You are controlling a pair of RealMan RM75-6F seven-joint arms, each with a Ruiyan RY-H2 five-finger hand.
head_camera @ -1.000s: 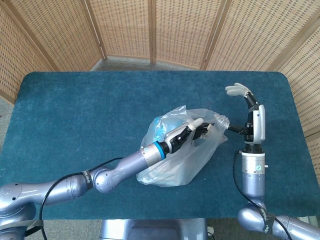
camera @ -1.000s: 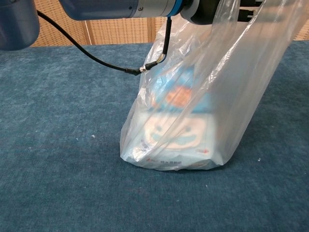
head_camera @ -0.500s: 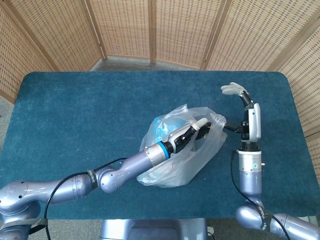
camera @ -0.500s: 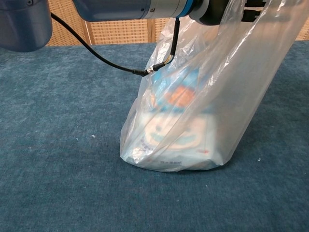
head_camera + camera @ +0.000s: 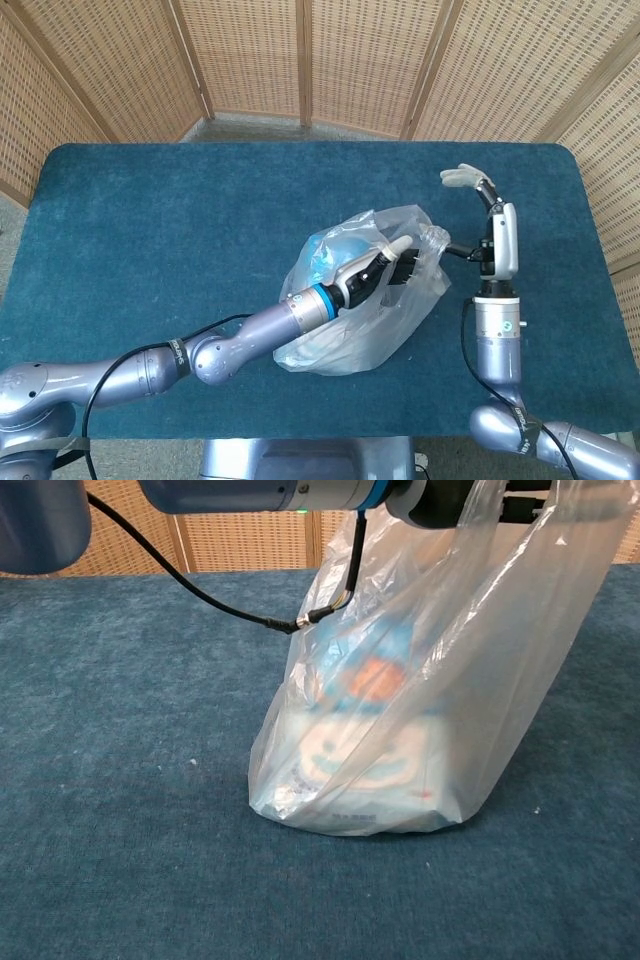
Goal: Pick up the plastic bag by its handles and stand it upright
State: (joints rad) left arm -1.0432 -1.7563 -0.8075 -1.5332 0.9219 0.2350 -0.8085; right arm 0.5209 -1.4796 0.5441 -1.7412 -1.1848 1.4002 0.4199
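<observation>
The clear plastic bag [image 5: 345,325] stands on the blue table, leaning right, with a blue, white and orange packet [image 5: 365,730] inside. My left hand [image 5: 378,270] reaches in from the lower left and grips the bag's top by the handles. My right hand [image 5: 495,235] stands upright just right of the bag. One dark finger pinches the twisted handle end [image 5: 433,239], which is stretched toward it, while the other fingers point up and away. In the chest view the bag [image 5: 480,680] is pulled taut toward the upper right, with both hands mostly cut off at the top.
The blue-covered table [image 5: 160,220] stretches to the left and behind the bag. Wicker screens [image 5: 300,60] stand behind its far edge. The left arm's black cable [image 5: 200,595] hangs in front of the bag in the chest view.
My right hand has shifted slightly left with the handles. The bag's top has drawn in a little and it leans less to the right.
</observation>
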